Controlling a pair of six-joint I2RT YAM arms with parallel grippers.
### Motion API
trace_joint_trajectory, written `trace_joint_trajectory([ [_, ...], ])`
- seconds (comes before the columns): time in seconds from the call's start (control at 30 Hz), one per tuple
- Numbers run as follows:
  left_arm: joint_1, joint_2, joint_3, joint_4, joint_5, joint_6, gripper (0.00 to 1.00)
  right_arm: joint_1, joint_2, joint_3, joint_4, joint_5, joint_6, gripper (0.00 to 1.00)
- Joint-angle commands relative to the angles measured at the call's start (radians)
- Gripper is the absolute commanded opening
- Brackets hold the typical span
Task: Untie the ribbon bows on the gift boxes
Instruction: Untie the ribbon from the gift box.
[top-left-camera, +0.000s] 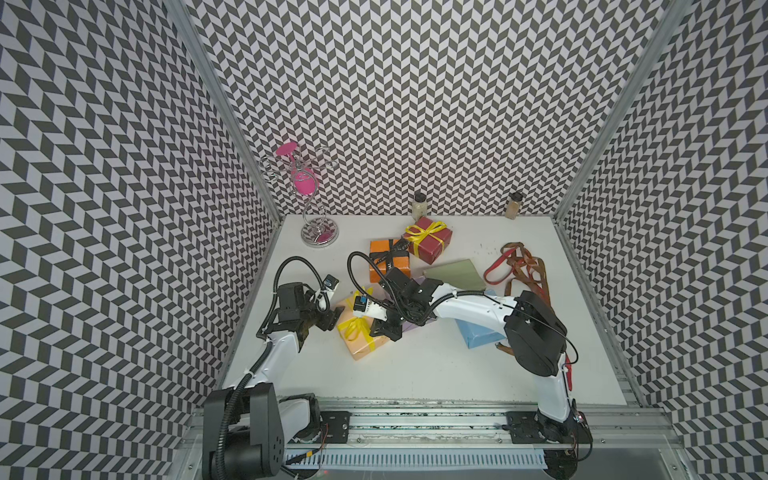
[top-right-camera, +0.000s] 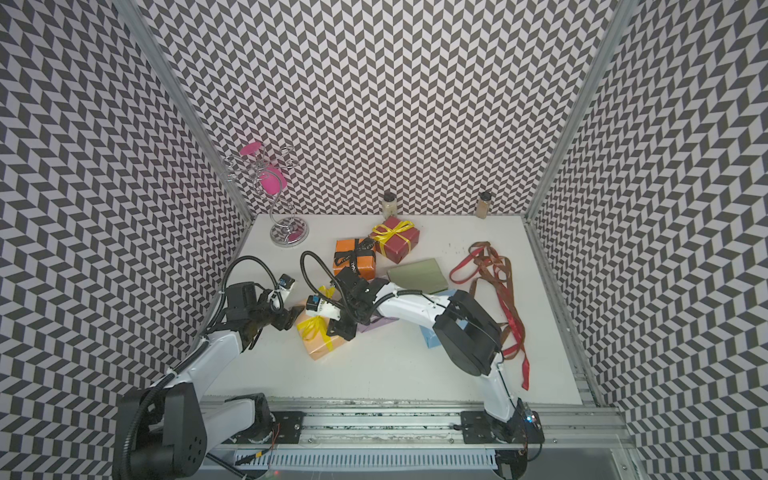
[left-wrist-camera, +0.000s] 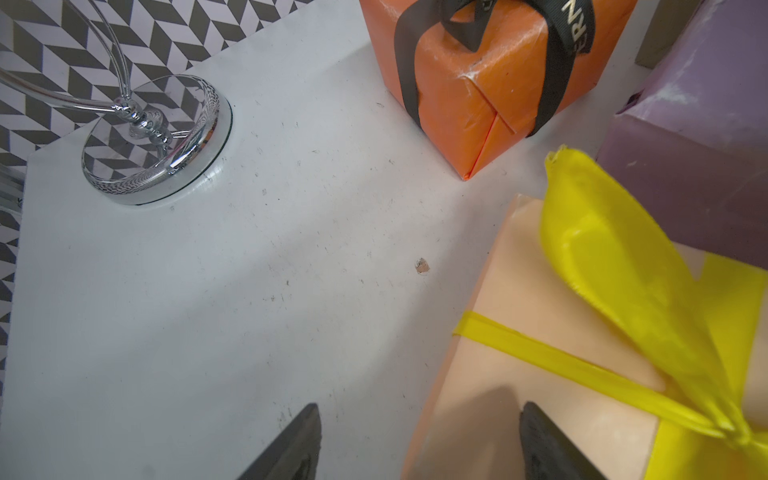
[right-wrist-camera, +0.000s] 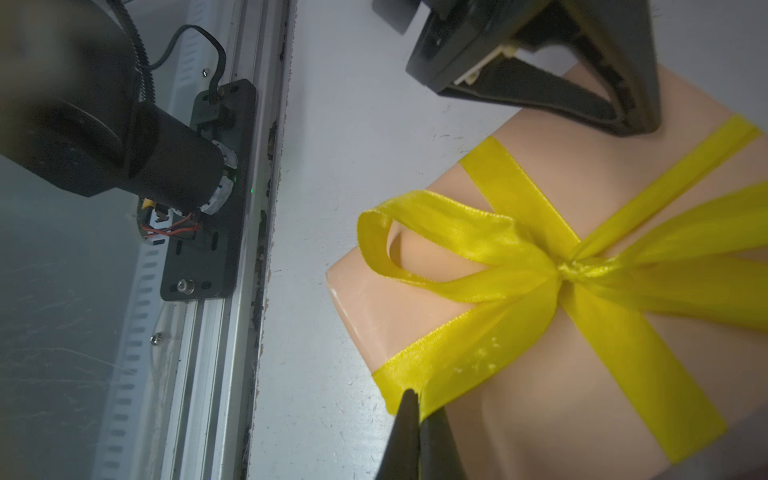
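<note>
The table (top-left-camera: 415, 374) is lit brightly and evenly from above in both top views; only soft shadows are cast. The patterned wall (top-left-camera: 83, 249) is bowed near the frame edges. Glare is seen on the chrome stand base (left-wrist-camera: 183, 162); the yellow ribbon (left-wrist-camera: 615, 257) is blurred in the left wrist view.

A chrome stand base (left-wrist-camera: 153, 141) sits at the upper left of the frame on the white table (left-wrist-camera: 249, 299). At top centre is an orange gift box (left-wrist-camera: 478, 99) bound in black lettered ribbon (left-wrist-camera: 407, 66), with a lilac box (left-wrist-camera: 698, 145) at the upper right. A peach box (left-wrist-camera: 532, 332) with a bow-tied yellow ribbon (left-wrist-camera: 623, 266) fills the lower right. The left gripper (left-wrist-camera: 419, 449) shows two parted fingertips at the bottom edge.
</note>
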Motion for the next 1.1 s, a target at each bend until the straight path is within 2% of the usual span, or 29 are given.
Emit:
trace_joint_trajectory([
  [0.0,0.007,-0.018,-0.015,-0.007,0.004,0.011,0.76,-0.006,-0.128,-0.04,-0.008,0.002,-0.034,0.0],
  [0.17,0.008,-0.013,-0.018,-0.006,-0.002,0.013,0.76,-0.057,-0.257,-0.093,-0.025,-0.033,-0.029,0.0],
  [0.4,0.008,-0.023,0.001,-0.045,0.038,0.022,0.76,-0.094,-0.366,-0.157,-0.012,0.004,-0.029,0.0],
  [0.57,0.007,-0.105,0.071,-0.153,0.179,0.03,0.76,-0.094,-0.311,-0.141,-0.026,-0.034,-0.029,0.0],
  [0.73,0.008,-0.17,0.119,-0.225,0.259,0.066,0.77,-0.094,-0.222,-0.064,-0.068,-0.065,-0.037,0.0],
  [1.07,0.009,-0.206,0.047,-0.255,0.224,0.115,0.76,-0.09,-0.101,0.093,-0.071,-0.102,-0.01,0.0],
])
